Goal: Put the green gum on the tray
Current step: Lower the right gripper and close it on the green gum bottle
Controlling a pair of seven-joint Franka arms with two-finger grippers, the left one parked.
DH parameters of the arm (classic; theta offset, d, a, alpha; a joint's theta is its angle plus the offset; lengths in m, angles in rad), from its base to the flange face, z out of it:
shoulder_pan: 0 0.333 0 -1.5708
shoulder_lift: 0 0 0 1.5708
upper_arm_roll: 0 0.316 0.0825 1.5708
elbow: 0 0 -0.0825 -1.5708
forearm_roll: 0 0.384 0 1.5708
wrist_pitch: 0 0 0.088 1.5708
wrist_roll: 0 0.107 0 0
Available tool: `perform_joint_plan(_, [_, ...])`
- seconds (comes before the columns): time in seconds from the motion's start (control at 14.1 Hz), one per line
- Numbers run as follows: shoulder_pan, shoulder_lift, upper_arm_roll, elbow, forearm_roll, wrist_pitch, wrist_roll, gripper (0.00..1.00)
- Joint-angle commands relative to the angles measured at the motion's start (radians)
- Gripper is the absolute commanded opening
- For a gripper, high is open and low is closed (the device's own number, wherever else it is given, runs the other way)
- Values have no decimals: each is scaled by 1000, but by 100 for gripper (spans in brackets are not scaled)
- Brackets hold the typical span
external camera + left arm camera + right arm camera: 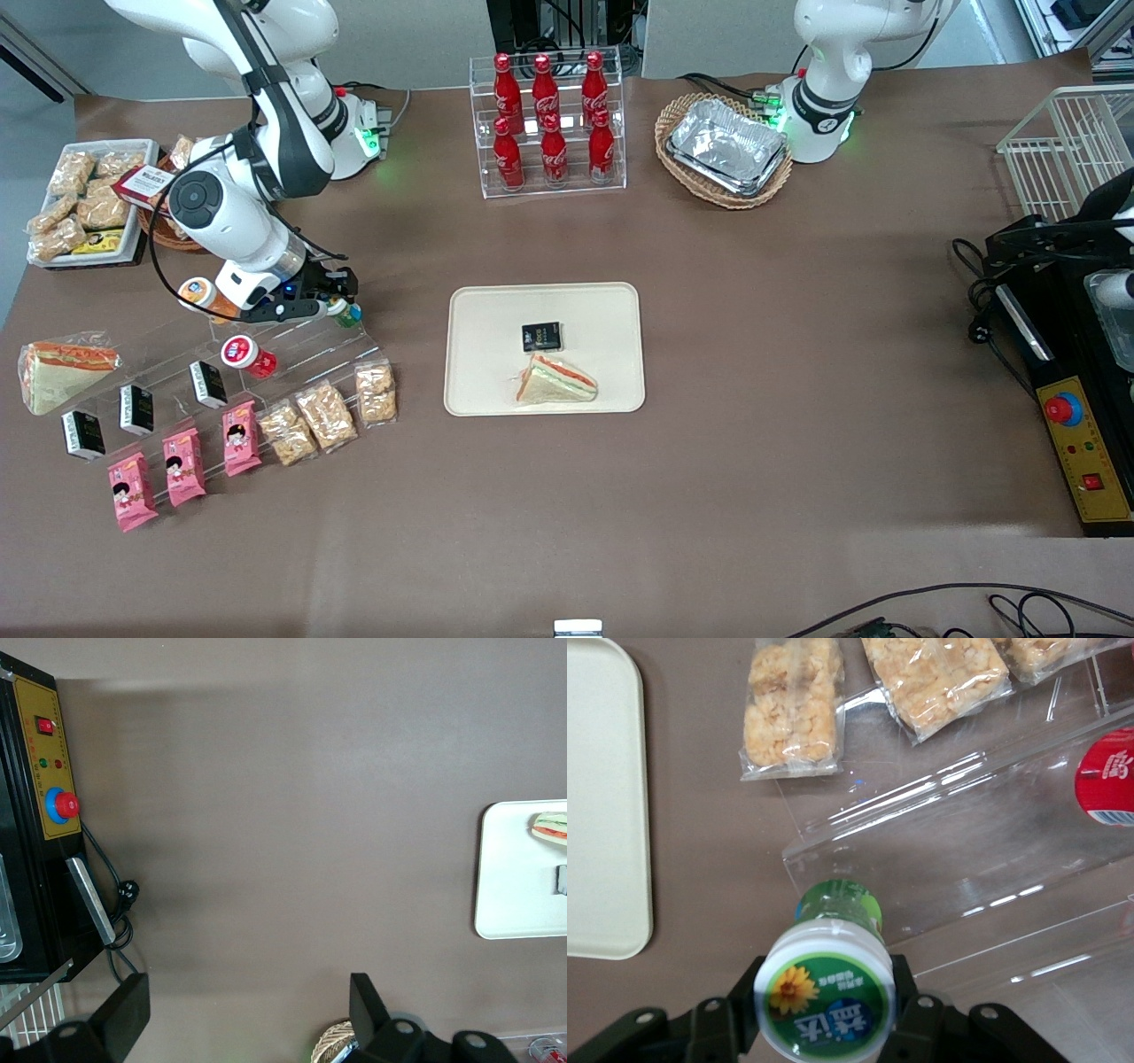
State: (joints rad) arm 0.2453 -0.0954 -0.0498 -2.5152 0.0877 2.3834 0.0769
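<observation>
The green gum (826, 992), a small green bottle with a white-rimmed lid and a flower label, sits between my right gripper's fingers (726, 1014). My right gripper (341, 307) is closing on it at the top step of a clear acrylic stand (292, 341), at the stand's end nearest the tray. The gum shows as a small green spot in the front view (344, 309). The cream tray (496, 354) lies at the table's middle, also seen in the right wrist view (602, 797). It holds a sandwich (556, 381) and a black packet (541, 337).
A red-lidded bottle (241, 352) and an orange bottle (197, 292) stand on the stand. Snack bags (328, 415), pink packets (186, 465) and black boxes (137, 409) line its lower steps. A cola rack (551, 124) and a basket of foil trays (726, 151) stand farther from the camera.
</observation>
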Motion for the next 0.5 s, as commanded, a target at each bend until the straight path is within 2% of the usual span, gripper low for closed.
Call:
perform_joint_plan(0.0, [-4, 3, -7, 4, 3, 13, -55, 40])
perform_joint_plan(0.14, [-12, -4, -16, 33, 3, -1, -94, 40])
perform_joint_plan(0.43, [-43, 5, -16, 227, 4, -241, -132, 40])
